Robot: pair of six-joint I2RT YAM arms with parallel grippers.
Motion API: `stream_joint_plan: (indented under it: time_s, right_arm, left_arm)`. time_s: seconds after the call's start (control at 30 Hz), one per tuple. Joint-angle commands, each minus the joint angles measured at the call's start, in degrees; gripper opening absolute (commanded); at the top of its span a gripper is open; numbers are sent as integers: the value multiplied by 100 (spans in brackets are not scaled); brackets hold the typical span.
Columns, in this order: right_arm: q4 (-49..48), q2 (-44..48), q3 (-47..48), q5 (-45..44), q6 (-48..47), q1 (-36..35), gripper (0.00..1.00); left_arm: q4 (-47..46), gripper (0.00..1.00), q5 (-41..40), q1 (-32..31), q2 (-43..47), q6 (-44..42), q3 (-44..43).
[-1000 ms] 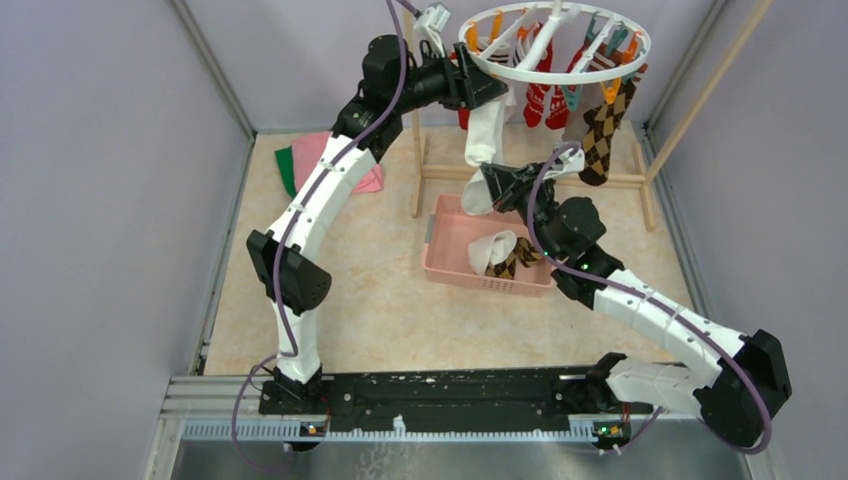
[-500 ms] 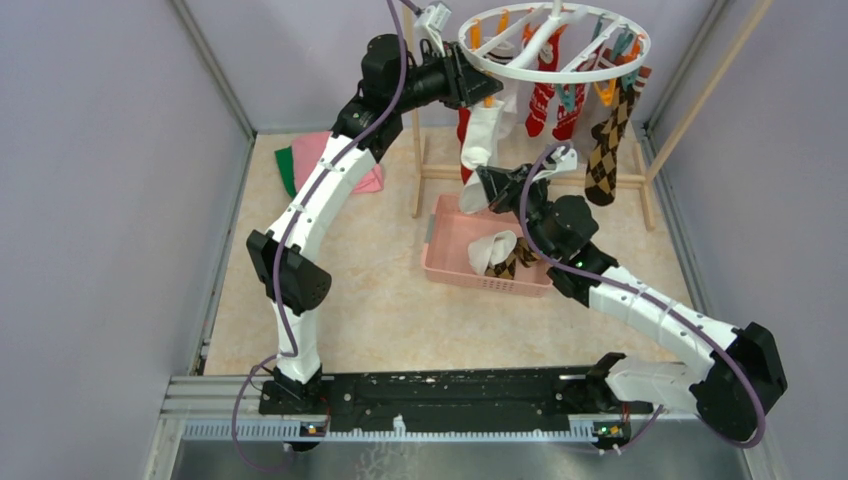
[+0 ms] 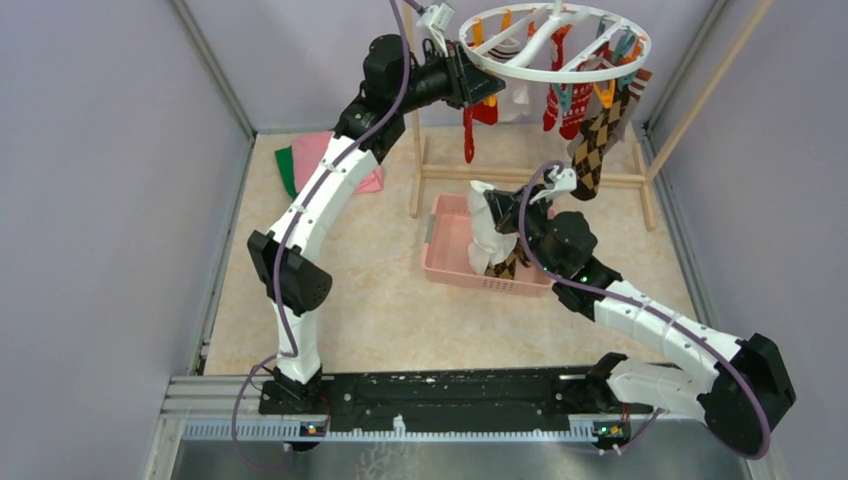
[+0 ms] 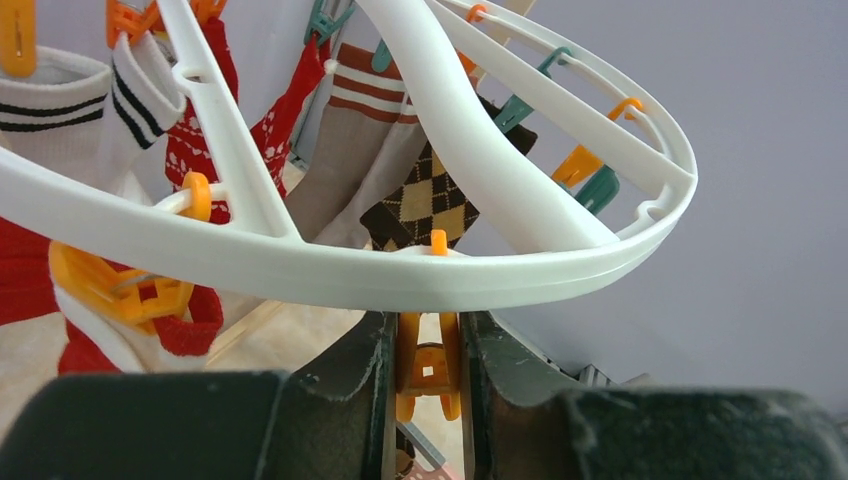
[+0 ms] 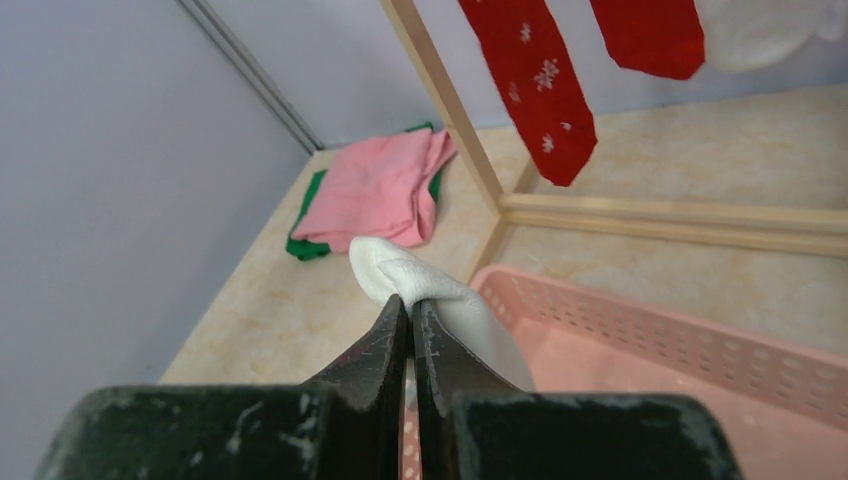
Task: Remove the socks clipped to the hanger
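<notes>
The white ring hanger (image 3: 552, 72) hangs at the top, its rim crossing the left wrist view (image 4: 400, 280). Red socks (image 3: 470, 128), an argyle sock (image 3: 596, 145) and striped socks (image 4: 60, 95) hang from its clips. My left gripper (image 3: 482, 88) is shut on an orange clip (image 4: 428, 365) under the near rim. My right gripper (image 3: 492, 205) is shut on a white sock (image 5: 430, 300), which hangs free of the hanger over the pink basket (image 3: 445, 268).
The basket holds a white sock and an argyle sock (image 3: 510, 262). A light wooden rack frame (image 3: 420, 160) carries the hanger. Folded pink and green cloths (image 3: 310, 160) lie at back left. Grey walls close both sides.
The white sock has come off the hanger. My right gripper has pulled it down and toward the basket. The hanger has swung, and the left gripper has closed on the clip.
</notes>
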State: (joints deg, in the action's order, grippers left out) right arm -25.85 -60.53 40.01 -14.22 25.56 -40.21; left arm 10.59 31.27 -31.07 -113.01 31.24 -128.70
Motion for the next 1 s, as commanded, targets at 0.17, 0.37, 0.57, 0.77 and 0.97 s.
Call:
stream_joint_plan:
  time_s: [0.17,0.37,0.57,0.77,0.97]
  right_arm:
    - [-435,-320,-319,-513,-722,43,55]
    - [-1057,-933,28,-816,-1260,44,82]
    - [-1924,-1548,484,-842,-1625,263,84]
    - [-2691,-2440,1412,-613,-2000,483,84]
    - [-3321,-3467,2372,-651,-2375,489,70]
  left_arm:
    - [-70,7,-169,-261,411,-167,1]
    - [129,23,-309,-437,556,-359,8]
    - [276,30,-373,-508,694,-490,126]
    - [331,29,-423,-566,761,-491,153]
    - [425,49,-431,-584,875,-365,236]
